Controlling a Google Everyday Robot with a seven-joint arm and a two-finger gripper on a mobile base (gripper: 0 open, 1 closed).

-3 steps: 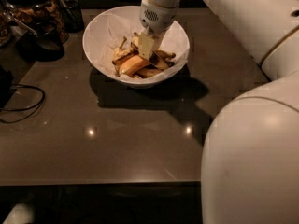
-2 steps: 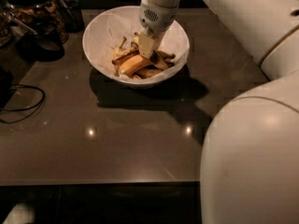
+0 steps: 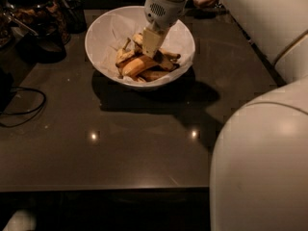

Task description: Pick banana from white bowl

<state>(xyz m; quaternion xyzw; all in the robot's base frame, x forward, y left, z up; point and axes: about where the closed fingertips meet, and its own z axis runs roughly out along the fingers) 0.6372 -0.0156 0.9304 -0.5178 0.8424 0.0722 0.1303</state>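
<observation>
Found the gripper (image 3: 150, 46) down inside the bowl (image 3: 103, 37), tip among the pile (image 3: 139, 66) near the middle. It was closed; could not tell whether gripping anything. Spotted the banana (image 3: 166, 57) lying in the bowl just right of the gripper's tip, dull and blotched dark brown, beside cleaner orange-yellow ones. Noted the bowl on a dark table (image 3: 120, 143), a jar (image 3: 33, 13) at far left, and a cable (image 3: 24, 109) by the left edge.
</observation>
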